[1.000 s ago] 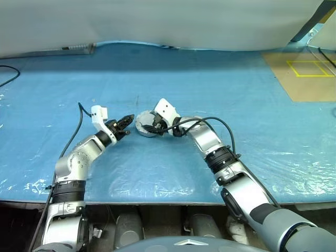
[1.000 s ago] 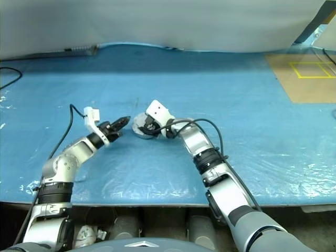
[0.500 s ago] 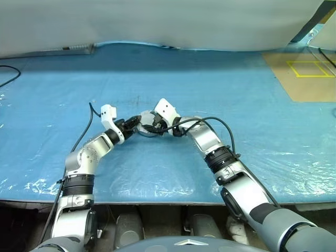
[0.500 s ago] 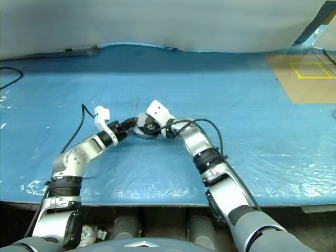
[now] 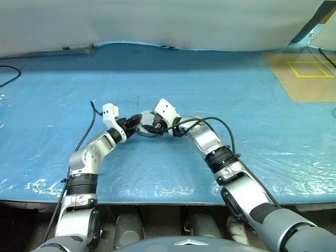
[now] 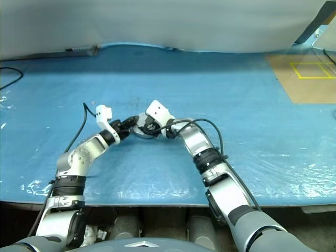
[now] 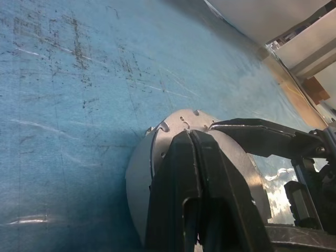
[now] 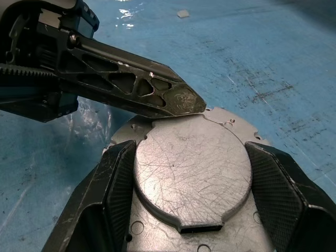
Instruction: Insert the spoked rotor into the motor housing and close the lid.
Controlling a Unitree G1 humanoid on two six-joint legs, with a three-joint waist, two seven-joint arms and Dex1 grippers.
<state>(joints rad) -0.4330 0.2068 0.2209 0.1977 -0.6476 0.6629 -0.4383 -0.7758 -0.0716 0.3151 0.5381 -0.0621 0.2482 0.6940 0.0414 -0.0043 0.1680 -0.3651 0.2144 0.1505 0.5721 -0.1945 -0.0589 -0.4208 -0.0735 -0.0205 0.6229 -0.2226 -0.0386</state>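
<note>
The motor housing (image 8: 189,176), a short round silver drum, stands on the blue table with a flat, scratched grey plate on top. I cannot tell if that plate is the lid. The windings and the spoked rotor are hidden. My right gripper (image 8: 191,152) has one ribbed pad (image 8: 113,194) on each side of the raised plate, pressed against its edge. My left gripper (image 7: 191,134) is shut, and its pointed tip (image 8: 195,103) rests on the drum's top rim opposite the right one. From the head, both grippers meet at the drum (image 5: 146,129) in the middle of the table.
Blue plastic sheeting (image 5: 226,94) covers the table. A tan board with a yellow square (image 5: 307,71) lies at the far right. A black cable (image 5: 8,76) runs off the far left. The table's front edge (image 5: 157,202) is close to my body.
My left arm has swung right. Its shut tip was apart from the drum and now touches its rim. The right gripper and the drum have stayed put.
</note>
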